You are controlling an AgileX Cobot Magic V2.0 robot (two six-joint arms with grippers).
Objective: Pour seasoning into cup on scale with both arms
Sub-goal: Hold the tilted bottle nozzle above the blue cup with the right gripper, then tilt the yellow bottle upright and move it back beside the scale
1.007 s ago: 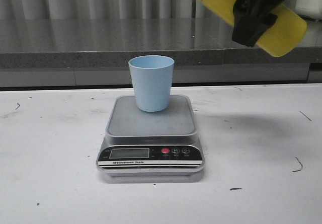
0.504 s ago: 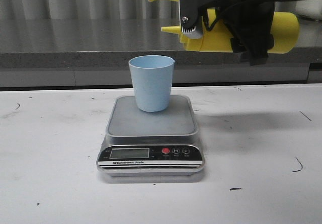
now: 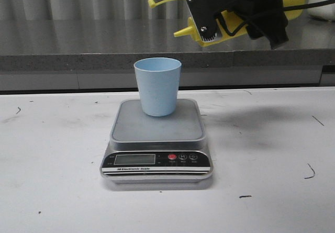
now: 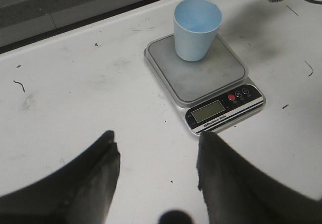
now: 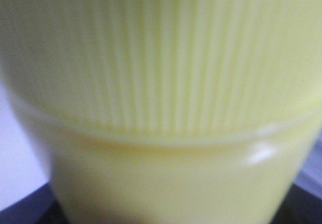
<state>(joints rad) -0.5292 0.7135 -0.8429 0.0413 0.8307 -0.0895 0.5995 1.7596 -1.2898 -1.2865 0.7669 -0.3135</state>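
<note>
Here the left gripper [image 4: 156, 178] hangs with its jaws wide apart above the scuffed white table [image 3: 52, 154]. The pale blue cup [image 3: 157, 86] stands upright on the grey scale [image 3: 157, 139], its inside hidden. Up right, the right gripper [image 3: 238, 13] clamps the tilted yellow seasoning bottle [image 3: 220, 26], nozzle down-left.

Right gripper [image 3: 230, 13] is up high, above and right of the cup [image 3: 157, 86], clamped round the seasoning bottle [image 3: 230, 26]. Left gripper [image 4: 156, 168] hangs back, jaws apart.
</note>
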